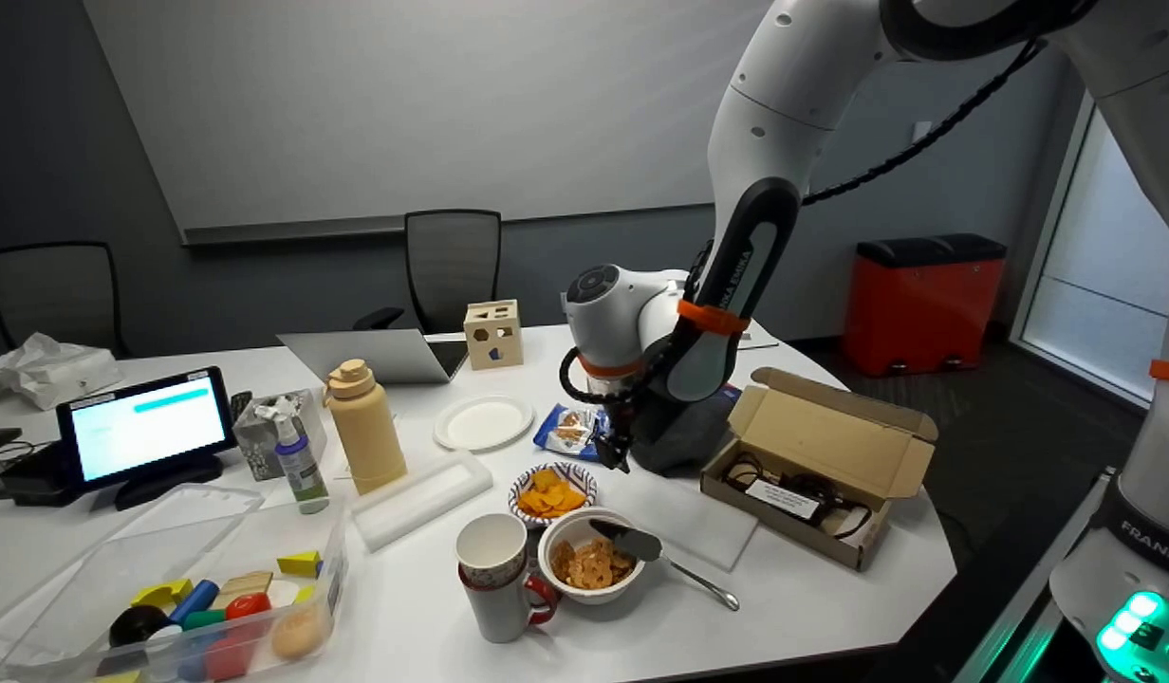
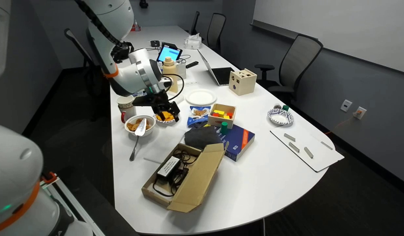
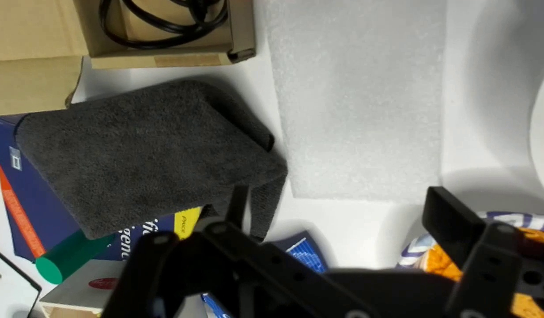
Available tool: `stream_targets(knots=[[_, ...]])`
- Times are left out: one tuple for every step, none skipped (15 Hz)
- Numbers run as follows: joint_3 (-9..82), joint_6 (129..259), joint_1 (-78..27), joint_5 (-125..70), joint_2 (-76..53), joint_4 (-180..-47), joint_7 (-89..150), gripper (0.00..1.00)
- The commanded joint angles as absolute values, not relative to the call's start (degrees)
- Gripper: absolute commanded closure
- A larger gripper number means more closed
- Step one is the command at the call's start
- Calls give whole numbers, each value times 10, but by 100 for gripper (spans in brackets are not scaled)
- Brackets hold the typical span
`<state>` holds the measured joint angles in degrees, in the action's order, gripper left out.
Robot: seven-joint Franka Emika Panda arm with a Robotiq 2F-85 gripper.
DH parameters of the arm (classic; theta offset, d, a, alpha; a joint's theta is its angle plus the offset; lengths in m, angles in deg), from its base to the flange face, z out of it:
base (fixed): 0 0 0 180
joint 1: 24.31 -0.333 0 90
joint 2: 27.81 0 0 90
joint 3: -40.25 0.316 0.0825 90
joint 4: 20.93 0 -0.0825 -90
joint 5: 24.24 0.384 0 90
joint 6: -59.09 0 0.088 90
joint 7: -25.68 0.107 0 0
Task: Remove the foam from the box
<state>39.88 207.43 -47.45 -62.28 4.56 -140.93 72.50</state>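
Dark cloth [image 3: 153, 154], one, between jaws and one open box [image 2: 198, 180]. Bowls [image 2: 280, 119], three: two near jaws, one well apart. Foam sheet [image 3: 360, 101], one, outside box, flat on tabletop [image 2: 244, 193] near jaws. Jaws: spread.

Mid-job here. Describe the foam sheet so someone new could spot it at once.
On the white table, look for the open cardboard box. Beside it, between box and white bowl, lies the foam sheet. Its flat, pale rectangle sets it apart from the folded dark gray cloth and the round bowl.
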Motion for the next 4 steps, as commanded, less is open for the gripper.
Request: stream_targets(knots=[[414,2093,-463,-579,15,-1424,693,0],[412,2097,-465,-571,9,-1426,688,0],[410,2100,-468,-564,4,-1427,686,0],[409,2100,-470,-557,0,-1427,682,0]])
